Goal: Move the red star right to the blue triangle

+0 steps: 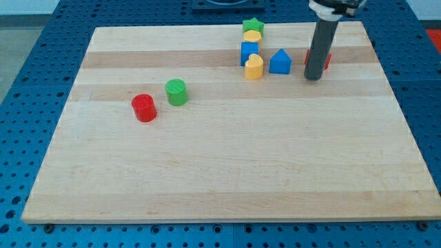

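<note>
My tip (313, 78) rests on the bench (227, 172), directly in front of the red star (325, 60), which the rod mostly hides. The star lies near the view's top right, just right of the blue triangle (280, 62). The arm carries no jaws, only the rod; nothing is held.
</note>
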Available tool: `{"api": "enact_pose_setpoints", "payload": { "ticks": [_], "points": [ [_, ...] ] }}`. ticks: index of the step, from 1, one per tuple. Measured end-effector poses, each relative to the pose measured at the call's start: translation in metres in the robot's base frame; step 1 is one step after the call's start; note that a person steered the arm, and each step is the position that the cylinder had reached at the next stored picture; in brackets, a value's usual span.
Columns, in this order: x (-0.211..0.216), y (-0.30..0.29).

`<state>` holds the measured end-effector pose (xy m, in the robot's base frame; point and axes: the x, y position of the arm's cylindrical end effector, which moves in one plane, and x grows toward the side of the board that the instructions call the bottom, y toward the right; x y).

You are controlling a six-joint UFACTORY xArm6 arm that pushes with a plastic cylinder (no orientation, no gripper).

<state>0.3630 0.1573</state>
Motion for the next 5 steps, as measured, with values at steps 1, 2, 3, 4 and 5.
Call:
{"api": "enact_pose_setpoints", "payload": {
  "ticks": [1, 2, 3, 4, 5],
  "points": [
    [0.019, 0.029],
    [-0.02, 0.069],
    [-0.062, 0.084],
    [-0.067, 0.072],
    [-0.067, 0.046]
  ]
}}
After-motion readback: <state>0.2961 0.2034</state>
